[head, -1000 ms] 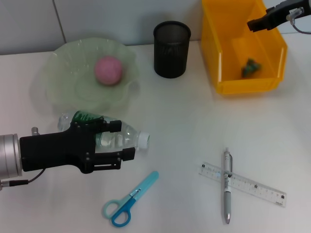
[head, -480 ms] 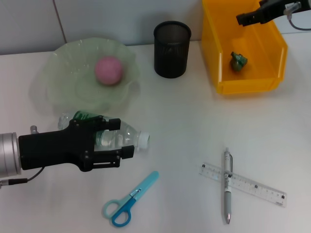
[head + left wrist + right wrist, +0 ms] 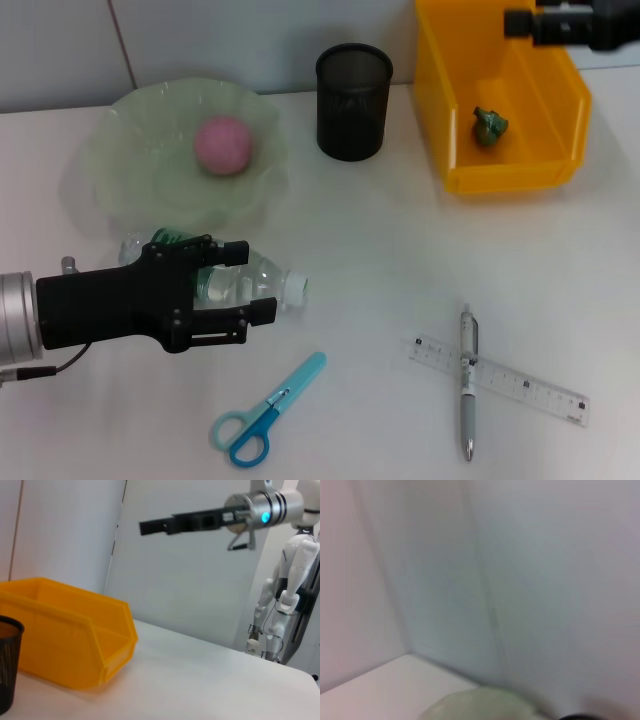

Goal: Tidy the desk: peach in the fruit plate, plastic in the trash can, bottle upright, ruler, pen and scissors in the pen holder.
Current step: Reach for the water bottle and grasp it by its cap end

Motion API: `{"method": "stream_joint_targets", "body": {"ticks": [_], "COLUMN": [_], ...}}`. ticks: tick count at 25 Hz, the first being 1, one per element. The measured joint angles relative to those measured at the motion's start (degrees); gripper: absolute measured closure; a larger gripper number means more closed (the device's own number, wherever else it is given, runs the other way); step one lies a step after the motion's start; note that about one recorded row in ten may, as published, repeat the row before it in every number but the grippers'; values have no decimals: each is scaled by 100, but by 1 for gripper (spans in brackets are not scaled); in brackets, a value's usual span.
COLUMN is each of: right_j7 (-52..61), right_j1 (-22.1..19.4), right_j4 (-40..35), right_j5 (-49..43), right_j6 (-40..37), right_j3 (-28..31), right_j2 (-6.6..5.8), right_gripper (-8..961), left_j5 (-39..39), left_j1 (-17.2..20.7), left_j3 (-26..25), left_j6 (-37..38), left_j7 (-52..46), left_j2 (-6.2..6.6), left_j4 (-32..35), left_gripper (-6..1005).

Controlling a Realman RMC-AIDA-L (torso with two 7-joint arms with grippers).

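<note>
Since a second ago the right gripper [image 3: 520, 22], whose finger state cannot be told, has swung level at upper right above the trash can [image 3: 440, 100] holding the plastic [image 3: 489, 126], the peach [image 3: 223, 144] sits plated, and the left gripper [image 3: 238, 285] clamps the lying bottle [image 3: 260, 283], with ruler [image 3: 520, 383], pen [image 3: 467, 400] and scissors [image 3: 268, 412] left.

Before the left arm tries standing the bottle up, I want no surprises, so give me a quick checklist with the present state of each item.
1. Left gripper around the bottle: ok, its fingers straddle the body.
2. Firm grip: cannot tell.
3. Bottle upright: not ok, it lies on its side on the desk.
4. Cap on: ok, white cap at the neck.
5. Nearby obstacles: ok, fruit plate and scissors lie apart from it.
6. Right gripper away: ok, over the trash can.
</note>
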Motion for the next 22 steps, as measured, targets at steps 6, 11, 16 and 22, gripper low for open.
{"method": "stream_joint_targets", "body": {"ticks": [6, 11, 16, 22], "right_j7": [-696, -1294, -1704, -2004], "right_j1": [-180, -298, -261, -187], "right_j4": [674, 1243, 1712, 1837], "right_j5": [97, -44, -580, -1228], "right_j6": [-1055, -1663, -1849, -1752], "right_j3": [147, 151, 99, 108], "right_j2": [-67, -116, -114, 54], "right_gripper": [193, 193, 194, 195], "left_j5": [0, 0, 92, 285], "left_j1": [-32, -8, -32, -158], "left_j3": [-33, -77, -83, -162], "left_j6": [32, 37, 9, -42], "left_j7": [-11, -27, -23, -89], "left_j2": [-3, 11, 3, -9], "left_j4": [-15, -19, 8, 23], "left_gripper": [166, 167, 167, 167]}}
